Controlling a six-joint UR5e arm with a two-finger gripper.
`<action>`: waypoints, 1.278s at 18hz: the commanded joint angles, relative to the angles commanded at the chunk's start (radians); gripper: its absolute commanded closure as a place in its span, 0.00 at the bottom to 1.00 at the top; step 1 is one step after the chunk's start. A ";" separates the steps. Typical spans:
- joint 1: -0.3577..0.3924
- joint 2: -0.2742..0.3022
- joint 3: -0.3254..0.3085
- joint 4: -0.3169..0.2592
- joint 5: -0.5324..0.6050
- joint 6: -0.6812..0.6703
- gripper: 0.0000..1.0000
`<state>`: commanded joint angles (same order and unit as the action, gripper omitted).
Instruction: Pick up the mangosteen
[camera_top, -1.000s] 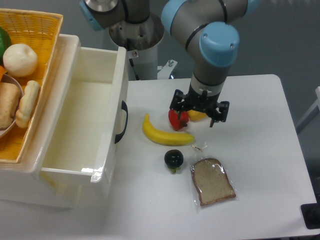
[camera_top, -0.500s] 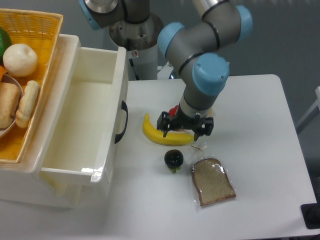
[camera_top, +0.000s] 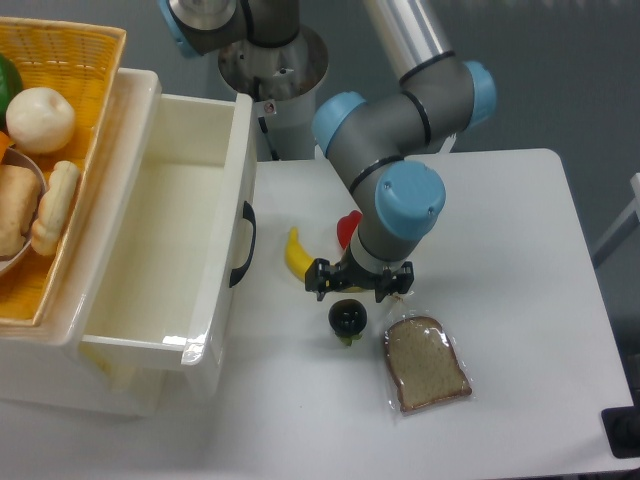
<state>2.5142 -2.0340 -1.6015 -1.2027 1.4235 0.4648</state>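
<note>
The mangosteen (camera_top: 347, 318) is a small glossy near-black round fruit with a green stem, lying on the white table (camera_top: 520, 300) left of the bread slice. My gripper (camera_top: 359, 282) hangs just behind and above it, with its dark fingers spread apart and nothing between them. The gripper and wrist cover most of the yellow banana (camera_top: 297, 255) and part of the red pepper (camera_top: 348, 227).
A bagged bread slice (camera_top: 426, 362) lies right of the mangosteen. A large white open bin (camera_top: 165, 240) with a black handle stands at the left. A yellow basket (camera_top: 55, 110) with food items rests on the bin's far left side.
My gripper has moved forward and to the left, from over the red pepper, across the banana, to just behind the mangosteen. The fruits and bread have not moved.
</note>
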 joint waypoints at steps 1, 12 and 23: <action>0.000 -0.008 0.002 0.008 0.002 0.000 0.00; -0.005 -0.077 0.002 0.031 0.026 0.000 0.00; -0.021 -0.078 0.003 0.029 0.048 0.002 0.08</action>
<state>2.4927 -2.1123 -1.5984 -1.1735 1.4711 0.4663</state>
